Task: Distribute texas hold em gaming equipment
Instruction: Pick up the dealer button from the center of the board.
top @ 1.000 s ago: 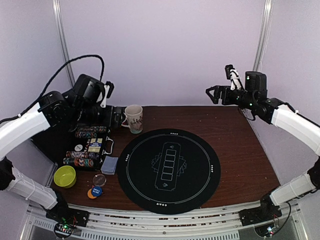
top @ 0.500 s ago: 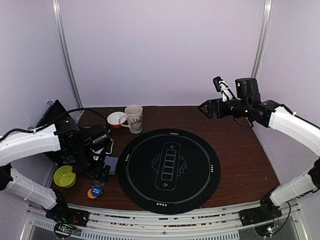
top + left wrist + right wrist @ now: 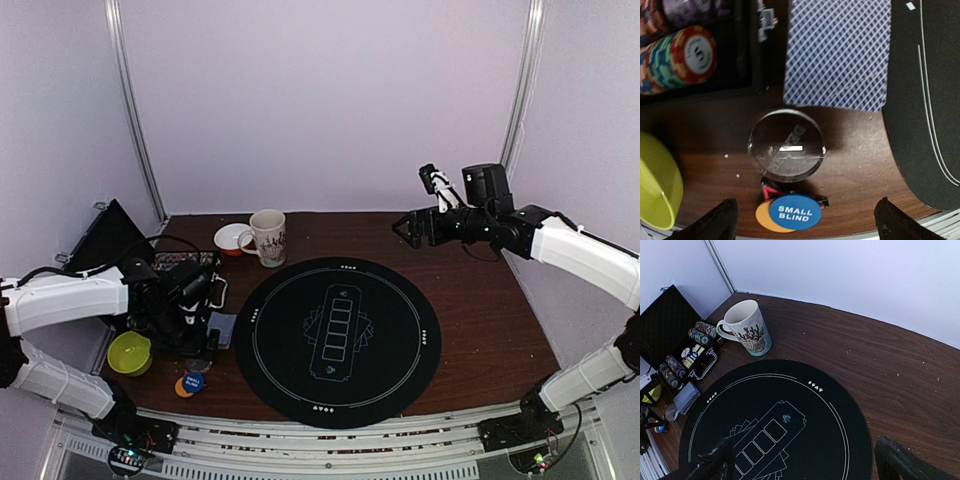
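Hovering off the left edge of the round black mat (image 3: pixel 925 100), the left gripper (image 3: pixel 804 212) is held with its jaws spread wide and nothing between them. The clear disc (image 3: pixel 786 151) is framed directly beneath it, near the mat's left rim. The blue disc (image 3: pixel 793 212), marked as the small blind, is seen overlapping the orange disc (image 3: pixel 762 216) on the near side of the clear one, equally close to the mat. The deck of cards (image 3: pixel 837 55) is laid face down just beside the mat's left edge; whether it touches cannot be told. The poker chips (image 3: pixel 687 52) are racked in the black case (image 3: pixel 747 75), further left of the mat. The right gripper (image 3: pixel 805 455) is poised above the mat's far right side, jaws likewise wide and empty. The clear disc is judged hard, smooth and slippery, yet thick enough to be pinched across its rim. The coloured discs look thin and flat, so an edge grip would be needed. The cards are light and likely to fan apart unless squeezed across the long edges.
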`<state>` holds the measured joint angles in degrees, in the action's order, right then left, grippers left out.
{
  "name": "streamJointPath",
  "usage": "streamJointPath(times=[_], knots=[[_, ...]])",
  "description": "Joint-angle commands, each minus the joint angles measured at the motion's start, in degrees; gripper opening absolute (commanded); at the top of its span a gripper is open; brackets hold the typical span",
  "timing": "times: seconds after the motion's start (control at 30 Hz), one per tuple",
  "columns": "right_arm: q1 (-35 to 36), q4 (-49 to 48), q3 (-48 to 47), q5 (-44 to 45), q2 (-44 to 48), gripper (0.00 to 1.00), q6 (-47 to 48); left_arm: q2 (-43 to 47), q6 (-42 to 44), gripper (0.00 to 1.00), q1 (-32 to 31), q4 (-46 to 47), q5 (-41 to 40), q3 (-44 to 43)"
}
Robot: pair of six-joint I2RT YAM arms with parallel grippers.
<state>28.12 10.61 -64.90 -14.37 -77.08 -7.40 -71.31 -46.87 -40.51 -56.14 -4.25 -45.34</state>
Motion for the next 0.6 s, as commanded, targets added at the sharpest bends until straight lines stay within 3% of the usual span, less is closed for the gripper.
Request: streamJointPath(times=[0.0,0.23,0.57], knots=[[0.53,0.01,0.36,0.50,-1.36,1.00,0.76,-5.89,4.99,0.98,2.37,7.36,2.26,-1.20],[0.80,0.78,0.26,0.89,-1.16,1.00,1.46,-9.46,5.90,0.98,4.47,4.95,-0.51,-2.73],[0.97,0.55,0.01,1.63,-1.51,1.00,1.71,-11.01,8.76,0.95,7.81,11.49,2.56,2.05]])
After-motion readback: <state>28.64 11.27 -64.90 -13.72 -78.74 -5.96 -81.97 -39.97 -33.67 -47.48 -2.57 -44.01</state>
